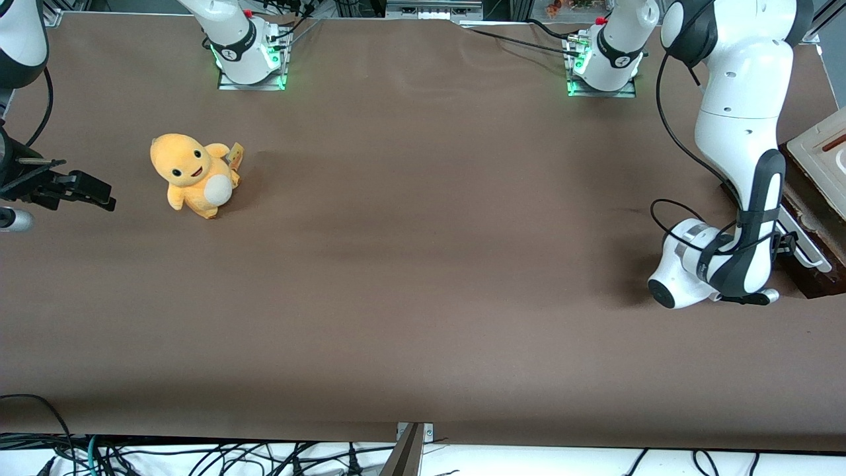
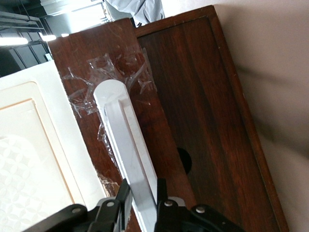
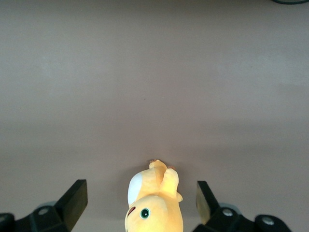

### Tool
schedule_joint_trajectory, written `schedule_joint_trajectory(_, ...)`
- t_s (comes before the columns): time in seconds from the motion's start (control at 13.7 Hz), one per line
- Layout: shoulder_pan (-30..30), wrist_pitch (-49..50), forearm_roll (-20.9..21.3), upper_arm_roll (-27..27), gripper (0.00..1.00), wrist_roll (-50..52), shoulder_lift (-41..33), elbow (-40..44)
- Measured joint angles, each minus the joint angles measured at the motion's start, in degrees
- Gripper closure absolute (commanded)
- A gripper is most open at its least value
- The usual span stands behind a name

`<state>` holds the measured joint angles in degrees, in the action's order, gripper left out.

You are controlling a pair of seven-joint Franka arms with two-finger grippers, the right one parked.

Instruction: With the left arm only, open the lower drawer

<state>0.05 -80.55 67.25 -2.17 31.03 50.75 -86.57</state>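
We find the lower drawer [image 2: 193,121] at the working arm's end of the desk [image 1: 410,264], where the front view shows only a strip of its dark brown wood at the edge of the picture. In the left wrist view its front is a dark, reddish-brown panel with a framed edge, and the long white bar handle [image 2: 126,150] runs along it, with crinkled clear tape [image 2: 111,77] stuck to the wood around the handle's rounded end. Just beside the dark wood lies a cream-white panel [image 2: 34,159] with a raised border and a patterned centre.

The tool [image 2: 144,205] sits at the handle: we see one black finger on each side of the white bar, pressed close against it, so the tool is clamped on the handle. In the front view the left arm [image 1: 740,132] bends down from its base, and its wrist is low over the desk right in front of the drawer.

Well apart from all this, toward the parked arm's end of the desk, a yellow-orange plush toy [image 1: 193,174] with a white belly sits on the brown surface. The right wrist view shows the same toy from above.
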Motion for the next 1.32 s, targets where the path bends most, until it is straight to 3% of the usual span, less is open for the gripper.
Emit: schedule_joint_trajectory(1.32, -1.74, 0.23, -0.89, -0.02, 0.85, 0.00, 0.00, 0.18)
